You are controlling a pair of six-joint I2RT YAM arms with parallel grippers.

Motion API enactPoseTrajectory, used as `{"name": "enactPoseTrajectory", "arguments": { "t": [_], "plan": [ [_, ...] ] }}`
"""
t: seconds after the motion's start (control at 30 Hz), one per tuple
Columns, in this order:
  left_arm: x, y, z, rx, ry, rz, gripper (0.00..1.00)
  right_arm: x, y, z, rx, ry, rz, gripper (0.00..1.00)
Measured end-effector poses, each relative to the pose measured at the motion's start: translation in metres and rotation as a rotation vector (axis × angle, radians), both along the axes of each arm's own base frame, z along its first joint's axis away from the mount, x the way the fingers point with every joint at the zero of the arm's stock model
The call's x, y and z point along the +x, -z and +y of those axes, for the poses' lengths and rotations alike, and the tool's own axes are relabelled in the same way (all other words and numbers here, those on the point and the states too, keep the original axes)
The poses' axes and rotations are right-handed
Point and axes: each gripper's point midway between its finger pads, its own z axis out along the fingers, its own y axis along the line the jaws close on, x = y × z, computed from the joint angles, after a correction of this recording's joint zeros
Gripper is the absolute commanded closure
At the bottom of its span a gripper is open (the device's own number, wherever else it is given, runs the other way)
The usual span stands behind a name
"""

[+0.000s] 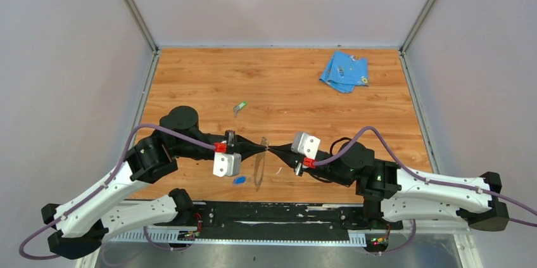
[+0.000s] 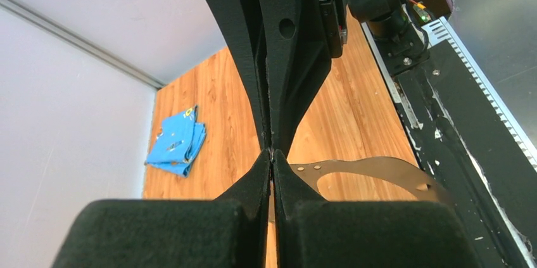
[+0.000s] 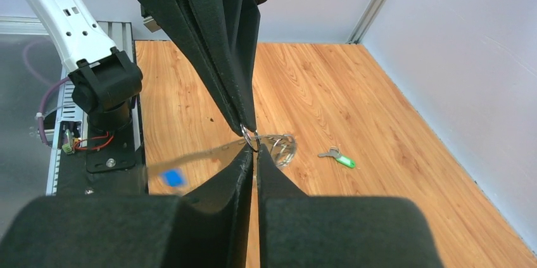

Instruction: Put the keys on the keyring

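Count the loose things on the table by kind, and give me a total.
Keys: 1, the green key
keyring: 0
light-blue cloth: 1
Total: 2

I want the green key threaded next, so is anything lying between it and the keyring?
Nothing visible. Bare wood lies between the green key and the keyring hanging where the left hand and right hand meet. The blue key hangs with the keyring, the light-blue cloth lies far off.
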Motion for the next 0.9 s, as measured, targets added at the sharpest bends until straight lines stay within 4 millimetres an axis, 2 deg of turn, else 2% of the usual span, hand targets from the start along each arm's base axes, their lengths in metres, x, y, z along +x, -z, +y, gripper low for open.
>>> {"name": "enactPoseTrajectory", "arguments": {
  "t": [0.1, 0.27, 0.43, 0.53, 0.77, 0.8, 0.87, 0.9],
  "plan": [
    [-0.0008, 0.0024, 0.0011, 0.002, 0.0, 0.002, 1.0, -0.0006, 0.0018, 0.0017, -0.006, -0.005, 0.001, 0.82],
    [-0.0017, 0.0058, 0.0012, 0.007, 0.004, 0.006, 1.0, -0.002, 0.0044, 0.0045, -0.018, -0.017, 0.002, 0.8],
    [-0.0021, 0.0069, 0.0011, 0.009, 0.007, 0.008, 1.0, -0.0045, 0.0046, 0.0052, -0.023, -0.031, 0.003, 0.88],
    [-0.0021, 0.0069, 0.0011, 0.009, 0.007, 0.008, 1.0, -0.0055, 0.0049, 0.0056, -0.024, -0.037, 0.003, 0.99],
    [-0.0024, 0.0078, 0.0016, 0.009, 0.006, 0.01, 1.0, -0.0067, 0.007, 0.0078, -0.031, -0.047, 0.004, 1.0],
    [-0.0026, 0.0086, 0.0018, 0.01, 0.006, 0.012, 0.99, -0.0067, 0.0074, 0.0081, -0.032, -0.047, 0.005, 1.0],
    [-0.0029, 0.0097, 0.0022, 0.011, 0.006, 0.014, 0.8, -0.0068, 0.0077, 0.0082, -0.033, -0.048, 0.005, 1.0],
    [-0.003, 0.0101, 0.0021, 0.011, 0.005, 0.018, 0.76, -0.0068, 0.008, 0.0082, -0.033, -0.048, 0.005, 1.0]
  ]
}}
